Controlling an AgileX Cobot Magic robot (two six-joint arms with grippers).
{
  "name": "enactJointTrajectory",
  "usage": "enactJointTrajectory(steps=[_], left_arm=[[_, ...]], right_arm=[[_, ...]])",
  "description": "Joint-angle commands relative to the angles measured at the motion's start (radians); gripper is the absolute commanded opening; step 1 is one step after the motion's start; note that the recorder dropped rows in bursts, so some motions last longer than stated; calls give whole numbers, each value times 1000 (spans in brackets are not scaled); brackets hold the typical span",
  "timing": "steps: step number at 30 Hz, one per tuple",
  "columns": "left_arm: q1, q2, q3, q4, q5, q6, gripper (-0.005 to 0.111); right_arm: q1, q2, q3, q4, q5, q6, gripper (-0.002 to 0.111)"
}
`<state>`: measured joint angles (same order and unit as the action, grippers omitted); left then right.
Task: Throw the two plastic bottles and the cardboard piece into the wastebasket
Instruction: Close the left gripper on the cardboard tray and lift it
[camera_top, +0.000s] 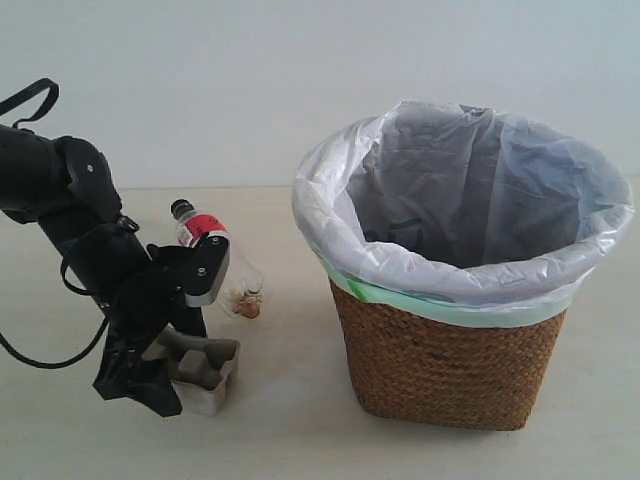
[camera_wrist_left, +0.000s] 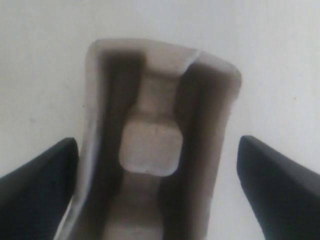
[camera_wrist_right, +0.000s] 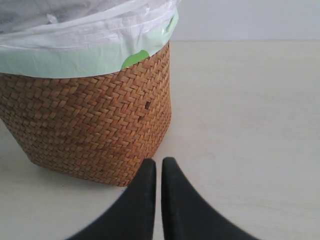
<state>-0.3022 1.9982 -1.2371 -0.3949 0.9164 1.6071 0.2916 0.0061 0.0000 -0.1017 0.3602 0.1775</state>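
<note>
The grey-beige cardboard piece (camera_top: 212, 372) (camera_wrist_left: 150, 150) lies on the table left of the wastebasket (camera_top: 450, 360). My left gripper (camera_top: 176, 364) (camera_wrist_left: 158, 142) is lowered over it, open, with one black finger on each side; a gap shows at one finger. Behind the arm lies a clear plastic bottle (camera_top: 214, 238) with a black cap and red label. The wastebasket (camera_wrist_right: 90, 125) is brown wicker with a white bag edged in green. My right gripper (camera_wrist_right: 158, 161) is shut and empty, held well above the table.
The left arm (camera_top: 70, 215) reaches in from the left edge and covers part of the bottle. Pale tabletop (camera_top: 290, 420) lies between the cardboard and the basket. A plain wall stands behind.
</note>
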Motion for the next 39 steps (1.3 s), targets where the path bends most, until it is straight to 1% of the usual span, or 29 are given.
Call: enactJointTrajectory(steps=[1, 11, 18, 21, 23, 25, 32, 39], left_arm=[[-10, 2, 5, -9, -5, 0, 80], [-10, 4, 5, -9, -8, -3, 80], [-10, 4, 5, -21, -41, 1, 80], [-10, 4, 5, -71, -27, 1, 80], [-10, 7, 5, -72, -25, -1, 80], [-10, 14, 5, -72, -7, -41, 80], [-10, 32, 5, 2, -8, -56, 80], [-10, 34, 5, 14, -17, -56, 79]], right_arm=[[-3, -6, 0, -6, -3, -1, 0], [-3, -6, 0, -6, -3, -1, 0], [-3, -6, 0, -6, -3, -1, 0], [-3, -6, 0, -6, -3, -1, 0], [-3, -6, 0, -6, -3, -1, 0], [-3, -6, 0, -6, -3, -1, 0], [-3, -6, 0, -6, -3, -1, 0], [-3, -6, 0, -6, -3, -1, 0]])
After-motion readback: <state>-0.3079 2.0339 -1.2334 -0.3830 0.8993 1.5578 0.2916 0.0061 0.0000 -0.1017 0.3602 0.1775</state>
